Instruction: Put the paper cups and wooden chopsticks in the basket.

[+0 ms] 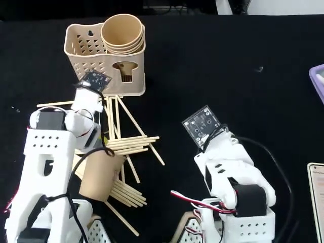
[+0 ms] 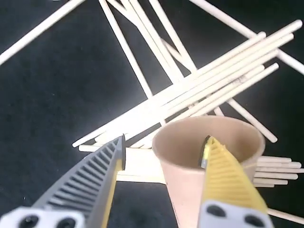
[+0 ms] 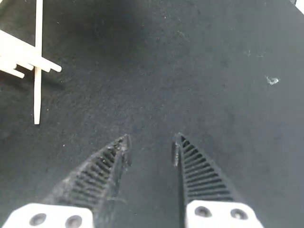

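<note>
Task items: one loose paper cup (image 1: 100, 176), brown kraft with a plain tapered wall and a rolled rim, lies tilted on the scattered wooden chopsticks (image 1: 132, 143) at the left of the black table (image 1: 228, 76), just beside the left arm (image 1: 50, 152). The chopsticks are pale, thin, round sticks. Some are bunched nearly parallel and others cross them at angles, reaching up to the foot of the basket (image 1: 88, 63). The basket is beige plastic with perforated walls and stands at the far left of the table. A nested stack of cups (image 1: 122, 31) of the same brown sits upright in its right-hand part. Left gripper (image 2: 164, 142): jaws apart, straddling the rim of the loose cup, with the yellow-backed finger (image 2: 223, 175) inside the mouth. The grey finger (image 2: 97, 175) is outside, and a gap shows between it and the cup wall. Right gripper (image 3: 151, 142): jaws apart with nothing between them, above bare black cloth, with a few chopstick ends (image 3: 38, 61) well off to one side.
</note>
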Robot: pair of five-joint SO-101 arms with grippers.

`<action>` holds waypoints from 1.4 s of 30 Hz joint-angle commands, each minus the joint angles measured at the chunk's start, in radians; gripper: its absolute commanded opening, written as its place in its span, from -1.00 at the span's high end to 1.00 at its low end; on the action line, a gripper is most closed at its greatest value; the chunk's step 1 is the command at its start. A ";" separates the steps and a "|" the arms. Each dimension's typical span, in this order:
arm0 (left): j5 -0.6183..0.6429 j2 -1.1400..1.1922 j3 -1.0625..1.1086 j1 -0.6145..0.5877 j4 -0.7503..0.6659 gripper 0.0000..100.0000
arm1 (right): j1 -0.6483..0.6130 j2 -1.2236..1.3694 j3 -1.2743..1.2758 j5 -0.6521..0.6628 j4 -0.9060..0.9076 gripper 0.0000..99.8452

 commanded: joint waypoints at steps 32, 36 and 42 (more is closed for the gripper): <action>0.265 0.018 -0.054 -0.070 0.365 0.45 | 0.011 -0.005 -0.005 -0.008 -0.023 0.69; 0.265 0.098 -0.099 -0.071 0.379 0.68 | 0.011 -0.005 -0.005 -0.008 -0.023 0.69; 0.272 0.143 -0.186 -0.071 0.394 0.94 | 0.009 -0.007 0.021 -0.008 -0.025 0.68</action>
